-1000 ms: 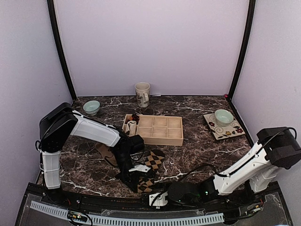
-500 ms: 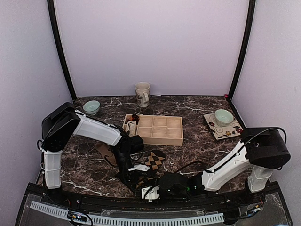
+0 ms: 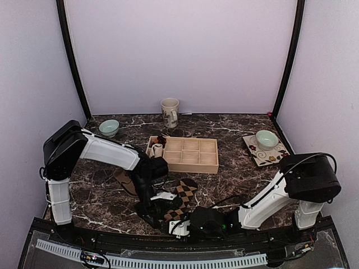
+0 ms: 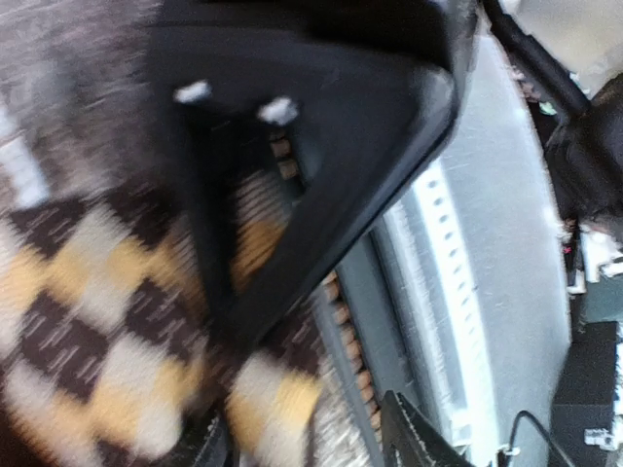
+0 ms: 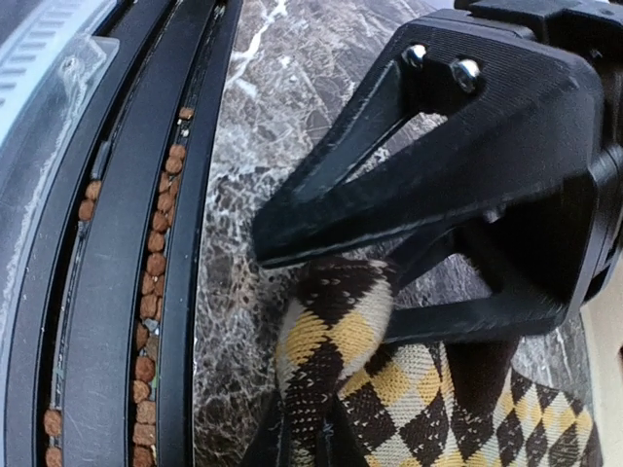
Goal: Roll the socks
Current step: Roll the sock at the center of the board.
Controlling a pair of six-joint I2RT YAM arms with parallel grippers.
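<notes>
**Position:** the argyle sock [image 5: 409,399] lies on the tabletop [image 3: 235,168] close to the near edge, between the two arms; its near end is lifted and folded over. The tan sock [image 3: 124,180] lies flat near it to the left, partly under the left arm, with nothing gripping it; the wooden tray [image 3: 190,167] stands beyond both.

**Right gripper** [image 5: 326,282]**:** jaws closed tight on the folded near end of the argyle sock, with fabric bunched between the tips; the hold looks sound in the wrist view.

**Left gripper** [image 4: 311,375]**:** beside the same sock's near end, at its left edge. Its jaws stand part way apart and clamp nothing that I can make out; the wrist view is blurred, so I cannot confirm whether a fingertip touches the fabric.

**Assessment:** the step in hand appears to be starting the roll of the argyle sock from its near end; the task is at an early stage, since neither sock is rolled.

**Recommendations:**
- Turn the pinched end over itself towards the far end, keeping it low against the tabletop so the roll stays tight.
- Hold the roll square to the sock's length, lest it coil into a cone.
- Use the left jaws to press the flat part down just ahead of the roll, so the sock neither slides nor lifts.
- Avoid tugging towards the near edge, where the fabric could slip over.
</notes>
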